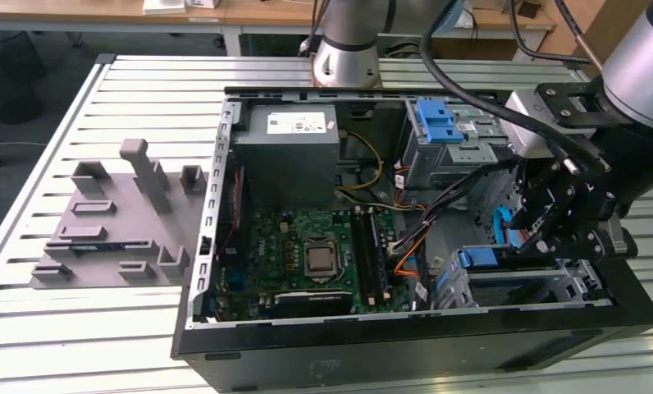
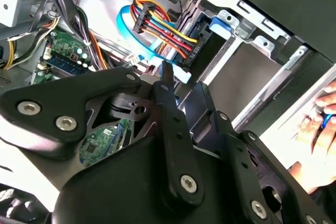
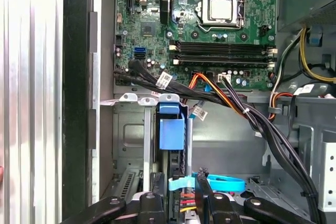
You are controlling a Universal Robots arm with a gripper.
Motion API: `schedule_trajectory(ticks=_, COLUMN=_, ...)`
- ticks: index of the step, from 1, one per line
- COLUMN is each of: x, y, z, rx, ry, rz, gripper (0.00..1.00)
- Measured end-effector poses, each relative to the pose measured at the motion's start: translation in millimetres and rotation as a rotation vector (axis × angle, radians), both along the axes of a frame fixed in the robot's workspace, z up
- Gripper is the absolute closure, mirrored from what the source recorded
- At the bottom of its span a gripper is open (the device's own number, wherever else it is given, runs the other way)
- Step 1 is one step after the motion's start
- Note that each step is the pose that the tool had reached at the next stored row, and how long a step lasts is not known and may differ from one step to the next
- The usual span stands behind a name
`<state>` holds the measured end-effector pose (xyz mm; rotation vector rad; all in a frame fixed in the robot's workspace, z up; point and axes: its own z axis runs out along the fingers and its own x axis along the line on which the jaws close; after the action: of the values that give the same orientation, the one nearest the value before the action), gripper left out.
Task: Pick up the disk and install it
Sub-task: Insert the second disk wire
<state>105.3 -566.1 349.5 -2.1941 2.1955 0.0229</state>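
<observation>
Hovering over the drive cage, gripper empty

In the exterior view the gripper [image 1: 545,222] hung inside the open computer case [image 1: 212,246], toward the exterior view's right, just above the metal drive cage [image 1: 568,275]. The disk [image 3: 171,129] sat edge-on in a slot of that cage (its blue carrier was the plainest part), below the motherboard [image 3: 210,30] in the first wrist view. The gripper's jaws stood apart with nothing between them but a sight of the light blue cable [image 3: 226,183] and coloured wires beyond. A person's hand [image 2: 320,124] rested outside the case in the second wrist view.
</observation>
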Motion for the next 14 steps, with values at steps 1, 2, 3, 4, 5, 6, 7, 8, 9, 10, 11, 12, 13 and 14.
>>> schedule_trajectory(ticks=1, x=0.0, y=0.0, z=1.5, rx=0.0, ry=0.0001, rz=0.0, gripper=0.64)
schedule_trajectory(ticks=2, x=0.0, y=0.0, z=3.0, rx=0.0001, ry=0.0004, rz=0.0, gripper=0.64)
schedule_trajectory(ticks=3, x=0.0, y=0.0, z=3.8, rx=0.0001, ry=0.0007, rz=0.0, gripper=0.64)
schedule_trajectory(ticks=4, x=0.0, y=0.0, z=4.0, rx=0.0002, ry=0.0009, rz=0.0, gripper=0.64)
schedule_trajectory(ticks=5, x=0.0, y=0.0, z=4.0, rx=0.0003, ry=0.001, rz=0.0, gripper=0.64)
schedule_trajectory(ticks=6, x=0.0, y=0.0, z=4.0, rx=0.0003, ry=0.001, rz=0.0, gripper=0.65)
schedule_trajectory(ticks=7, x=0.0, y=0.0, z=4.1, rx=0.0002, ry=0.001, rz=0.0, gripper=0.65)
schedule_trajectory(ticks=8, x=0.0, y=0.0, z=4.2, rx=0.0, ry=0.0011, rz=0.0, gripper=0.71)
schedule_trajectory(ticks=9, x=0.0, y=0.0, z=4.2, rx=0.0, ry=0.001, rz=0.0, gripper=0.77)
schedule_trajectory(ticks=10, x=0.0, y=0.0, z=4.2, rx=0.0001, ry=0.001, rz=0.0, gripper=0.77)
schedule_trajectory(ticks=11, x=0.0, y=0.0, z=4.2, rx=0.0, ry=0.0011, rz=0.0, gripper=0.83)
schedule_trajectory(ticks=12, x=0.0, y=0.0, z=4.2, rx=0.0, ry=0.0011, rz=0.0, gripper=0.83)
schedule_trajectory(ticks=13, x=0.0, y=0.0, z=4.2, rx=0.0, ry=0.0011, rz=0.0, gripper=0.89)
schedule_trajectory(ticks=14, x=0.0, y=0.0, z=4.2, rx=0.0, ry=0.0011, rz=0.0, gripper=0.89)
